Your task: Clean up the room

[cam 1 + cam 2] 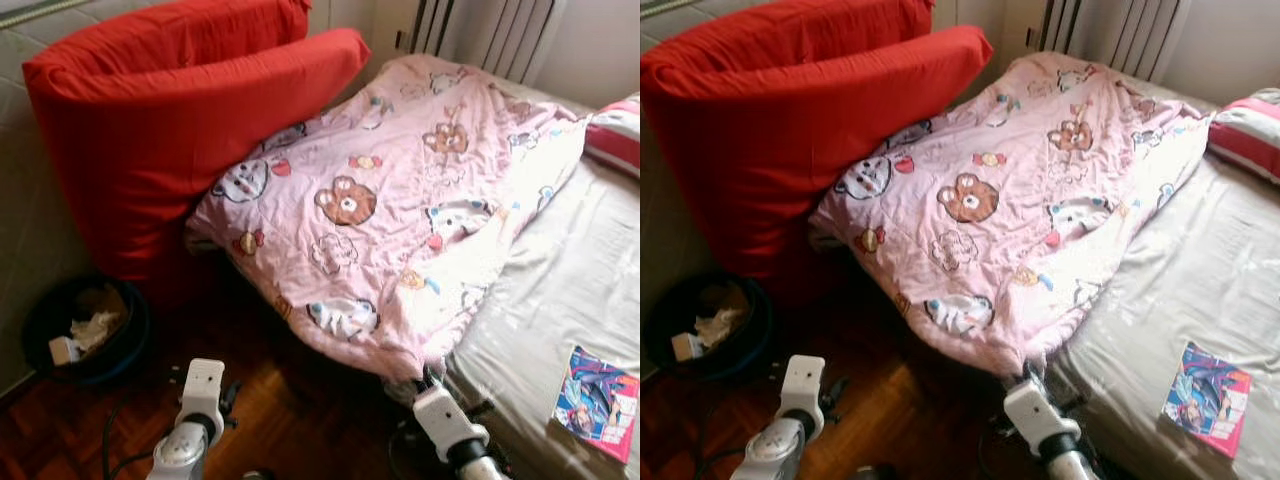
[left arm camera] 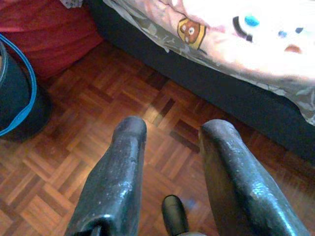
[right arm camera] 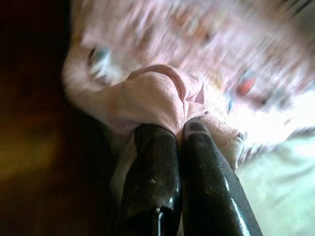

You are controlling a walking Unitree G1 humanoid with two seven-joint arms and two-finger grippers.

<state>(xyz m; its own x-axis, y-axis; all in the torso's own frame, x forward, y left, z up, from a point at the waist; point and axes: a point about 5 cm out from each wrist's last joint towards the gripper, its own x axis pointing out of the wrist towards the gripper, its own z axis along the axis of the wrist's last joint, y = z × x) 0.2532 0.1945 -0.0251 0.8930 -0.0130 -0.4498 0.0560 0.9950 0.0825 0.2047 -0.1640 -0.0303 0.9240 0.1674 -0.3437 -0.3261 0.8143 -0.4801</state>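
Now rt hand (image 3: 181,129) pinching pink blanket (image 1: 400,190)

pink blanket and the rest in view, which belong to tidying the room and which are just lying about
In the job: pink blanket, pinched at its corner by the right claw; left claw, open above the floor.

Lying about: folded red mattress, magazine, bin, striped pillow.

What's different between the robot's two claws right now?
The right gripper is shut, pinching a fold of the pink blanket at the bed's edge; the left gripper is open and holds nothing. The right one is against the bedding, while the left hangs over the wooden floor. Both have two long black fingers.
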